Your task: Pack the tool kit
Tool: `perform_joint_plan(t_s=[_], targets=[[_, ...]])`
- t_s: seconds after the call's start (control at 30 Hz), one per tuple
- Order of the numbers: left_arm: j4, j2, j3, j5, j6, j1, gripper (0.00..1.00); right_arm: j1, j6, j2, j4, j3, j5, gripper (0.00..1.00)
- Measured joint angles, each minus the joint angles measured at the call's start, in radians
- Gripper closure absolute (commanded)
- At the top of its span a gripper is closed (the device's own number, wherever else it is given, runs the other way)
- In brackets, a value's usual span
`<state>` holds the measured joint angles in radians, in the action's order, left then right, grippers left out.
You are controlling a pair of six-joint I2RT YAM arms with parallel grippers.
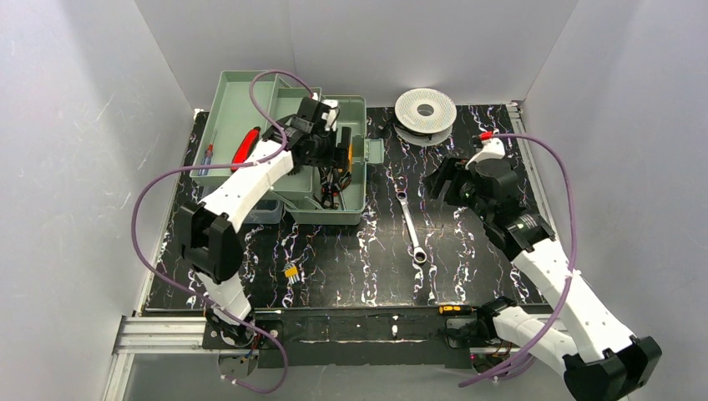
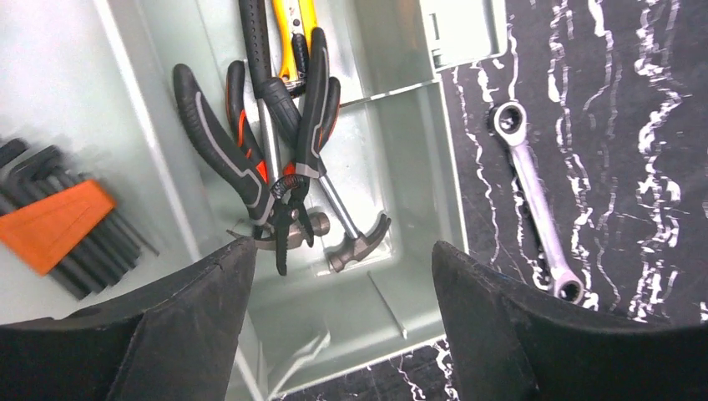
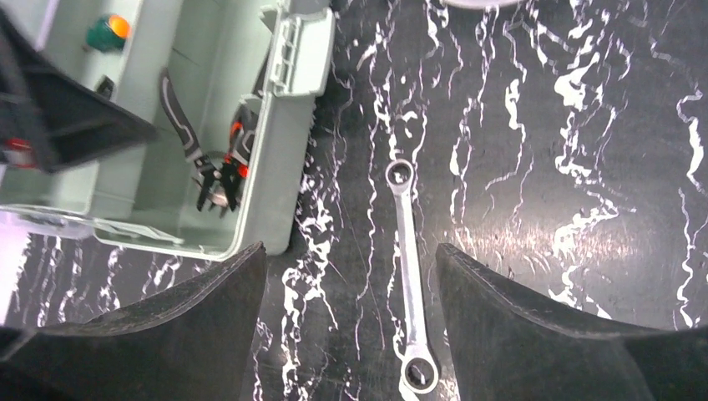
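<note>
The pale green toolbox (image 1: 334, 215) stands open at the back left of the mat. My left gripper (image 1: 338, 152) hovers over it, open and holding nothing (image 2: 342, 251). Below it in the box (image 2: 392, 167) lie black-and-orange pliers (image 2: 242, 175), a small hammer (image 2: 357, 242), an orange hex key set (image 2: 50, 221) and a yellow-handled tool (image 2: 296, 21). A silver ratchet wrench (image 1: 412, 227) lies on the mat right of the box. My right gripper (image 1: 447, 180) hangs open above it (image 3: 351, 251). The wrench (image 3: 409, 276) shows between its fingers, untouched.
A round white wire spool (image 1: 425, 109) sits at the back centre. A small yellow part (image 1: 291, 271) lies on the mat in front of the box. An orange-and-black handled tool (image 1: 455, 309) rests at the near edge. A red tool (image 1: 244, 146) lies in the left of the box.
</note>
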<state>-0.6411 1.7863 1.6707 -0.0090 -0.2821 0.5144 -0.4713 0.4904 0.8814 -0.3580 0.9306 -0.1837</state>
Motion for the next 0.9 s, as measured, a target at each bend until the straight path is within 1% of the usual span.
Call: perform_joint_plan(t_s=[0.1, 0.13, 0.27, 0.43, 0.6, 0.7, 0.87, 0.9], targets=[[-0.015, -0.067, 0.000, 0.021, -0.004, -0.006, 0.23, 0.000, 0.000, 0.043, -0.005, -0.017, 0.026, 0.21], [-0.023, -0.095, 0.000, 0.027, -0.004, -0.007, 0.21, 0.000, 0.000, 0.053, -0.006, -0.026, 0.035, 0.21], [-0.040, -0.235, -0.014, 0.038, 0.011, -0.007, 0.08, 0.000, 0.001, 0.081, -0.008, -0.055, 0.073, 0.21], [-0.058, -0.435, -0.088, -0.006, 0.034, -0.007, 0.03, 0.000, 0.000, 0.110, 0.003, -0.062, 0.126, 0.23], [-0.087, -0.560, -0.156, -0.132, 0.047, -0.009, 0.02, 0.000, -0.002, 0.185, 0.033, -0.062, 0.211, 0.24], [-0.107, -0.626, -0.227, -0.215, 0.058, -0.011, 0.02, 0.000, -0.001, 0.232, 0.035, -0.062, 0.251, 0.24], [-0.152, -0.752, -0.345, -0.343, 0.073, -0.013, 0.02, 0.000, -0.001, 0.248, 0.042, -0.078, 0.278, 0.24], [-0.160, -0.800, -0.379, -0.388, 0.073, -0.013, 0.02, 0.000, -0.001, 0.249, 0.042, -0.083, 0.278, 0.24]])
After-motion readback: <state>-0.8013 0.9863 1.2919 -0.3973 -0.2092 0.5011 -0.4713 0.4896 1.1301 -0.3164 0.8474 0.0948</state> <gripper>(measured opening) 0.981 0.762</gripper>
